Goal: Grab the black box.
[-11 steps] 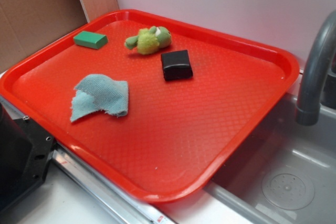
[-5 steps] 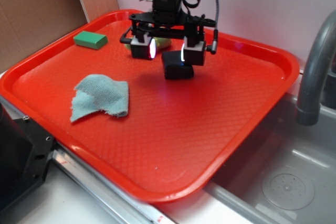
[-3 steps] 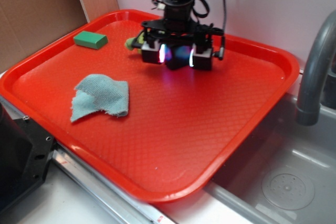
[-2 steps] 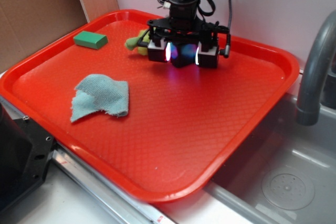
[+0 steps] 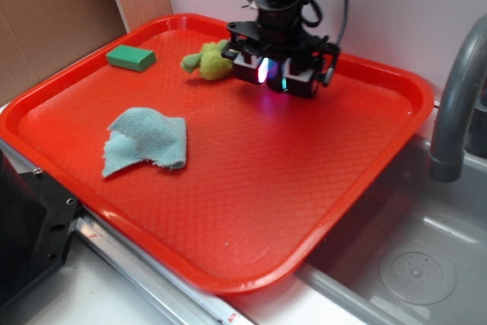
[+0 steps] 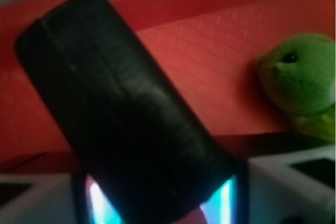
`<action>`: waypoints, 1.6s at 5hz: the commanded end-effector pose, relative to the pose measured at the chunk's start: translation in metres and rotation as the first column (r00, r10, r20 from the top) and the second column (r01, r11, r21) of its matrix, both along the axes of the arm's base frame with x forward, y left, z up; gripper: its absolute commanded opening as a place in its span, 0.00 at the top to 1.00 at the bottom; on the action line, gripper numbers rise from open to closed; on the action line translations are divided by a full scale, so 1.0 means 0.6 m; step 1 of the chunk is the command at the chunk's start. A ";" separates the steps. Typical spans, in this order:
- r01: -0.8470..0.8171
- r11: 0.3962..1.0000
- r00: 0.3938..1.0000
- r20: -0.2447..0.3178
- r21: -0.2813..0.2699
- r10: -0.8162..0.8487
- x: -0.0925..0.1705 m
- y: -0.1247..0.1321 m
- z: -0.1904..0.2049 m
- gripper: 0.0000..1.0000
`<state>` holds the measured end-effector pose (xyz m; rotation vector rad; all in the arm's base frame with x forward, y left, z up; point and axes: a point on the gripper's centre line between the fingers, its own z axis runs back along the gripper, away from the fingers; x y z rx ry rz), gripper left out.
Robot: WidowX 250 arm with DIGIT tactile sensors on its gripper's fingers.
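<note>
Overhead, the end effector [image 5: 275, 74] is closing on the black box [image 6: 123, 111], which is tilted between its white fingers [image 6: 294, 177] over the far part of the red tray [image 5: 251, 188], just beside the green plush toy [image 5: 209, 58], well apart from the green block [image 5: 131, 57] and blue cloth [image 5: 146, 141].

Mock kitchen, grey faucet [image 5: 456, 104], sink [image 5: 411, 256], red tray [image 5: 251, 188]
</note>
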<state>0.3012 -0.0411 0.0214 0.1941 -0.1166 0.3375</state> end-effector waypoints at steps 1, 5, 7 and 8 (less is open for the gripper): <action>0.165 0.983 0.986 0.016 -0.079 -0.164 -0.043 0.002 0.076 0.00; 0.272 0.952 0.962 0.070 -0.143 -0.264 -0.008 0.040 0.094 0.00; 0.300 0.935 0.954 0.070 -0.189 -0.292 0.029 0.012 0.039 0.00; 0.316 0.928 0.949 0.055 -0.198 -0.312 0.029 -0.007 0.031 0.00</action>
